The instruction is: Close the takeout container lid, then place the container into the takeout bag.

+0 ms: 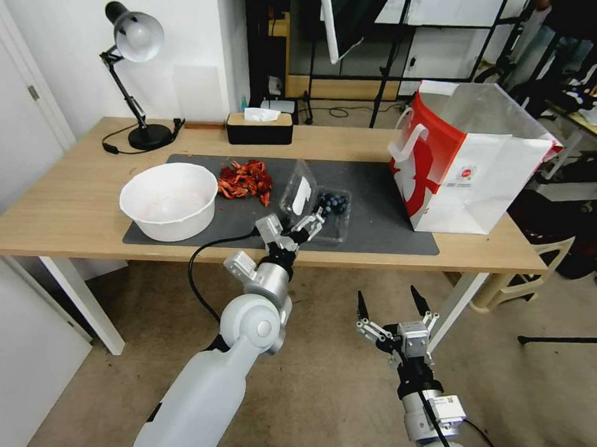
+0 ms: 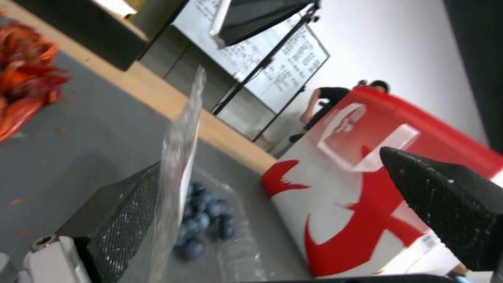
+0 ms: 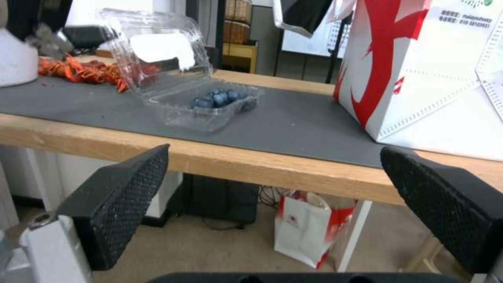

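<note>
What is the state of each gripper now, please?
Left gripper: open, one finger against the raised lid, not gripping it.
Right gripper: open, empty, below the table edge.

A lab or studio workspace is showing here: behind the wooden table (image 1: 59,204), light stands (image 1: 394,48) and a whiteboard (image 2: 283,67) are standing.

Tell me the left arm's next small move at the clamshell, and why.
Probably sweep the left tool toward the bag, pushing the lid over the berries. The lid stands upright and open, one finger sits against its outer face, the other well clear, so nothing is pinched. A push would fold it shut. The right tool hangs open below the table edge.
</note>
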You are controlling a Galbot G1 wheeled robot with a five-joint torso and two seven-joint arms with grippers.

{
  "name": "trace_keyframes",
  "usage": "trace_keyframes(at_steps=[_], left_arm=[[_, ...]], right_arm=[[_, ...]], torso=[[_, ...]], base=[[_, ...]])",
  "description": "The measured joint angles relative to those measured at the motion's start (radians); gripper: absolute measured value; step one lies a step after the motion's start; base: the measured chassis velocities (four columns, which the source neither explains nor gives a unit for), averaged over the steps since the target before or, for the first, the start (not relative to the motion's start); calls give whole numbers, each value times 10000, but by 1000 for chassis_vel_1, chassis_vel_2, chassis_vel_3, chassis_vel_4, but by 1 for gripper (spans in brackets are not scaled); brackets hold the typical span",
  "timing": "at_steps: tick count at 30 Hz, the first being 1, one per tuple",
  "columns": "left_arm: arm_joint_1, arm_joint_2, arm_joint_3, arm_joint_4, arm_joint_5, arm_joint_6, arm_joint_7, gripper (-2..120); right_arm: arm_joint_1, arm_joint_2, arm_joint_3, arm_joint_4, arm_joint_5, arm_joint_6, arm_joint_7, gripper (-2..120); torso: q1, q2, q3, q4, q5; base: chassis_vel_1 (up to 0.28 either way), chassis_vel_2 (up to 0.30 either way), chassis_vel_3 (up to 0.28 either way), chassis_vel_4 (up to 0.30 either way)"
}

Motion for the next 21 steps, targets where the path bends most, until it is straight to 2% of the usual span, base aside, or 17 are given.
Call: trace_keyframes(at_steps=[8, 13, 18, 21], left_arm=[[-215, 44, 195, 53, -272, 146, 659, 100], [-534, -44, 632, 328, -596, 433, 1026, 100], [-749, -161, 863, 555, -981, 661, 1097, 100], [-906, -260, 998, 767, -1585, 889, 1095, 100]], right_arm=[[-4, 6, 0, 55, -17, 1, 4, 100], [-21, 8, 31, 110, -24, -9, 18, 100], [-74, -1, 85, 162, -25, -12, 36, 100], [-175, -5, 105, 186, -23, 6, 48, 100]], torso=[[-2, 0, 0, 0, 0], [-2, 0, 0, 0, 1], [-2, 0, 0, -1, 1], [-2, 0, 0, 0, 1]], base=[[0, 0, 0, 0], [0, 0, 0, 0], [0, 0, 0, 0], [0, 0, 0, 0]])
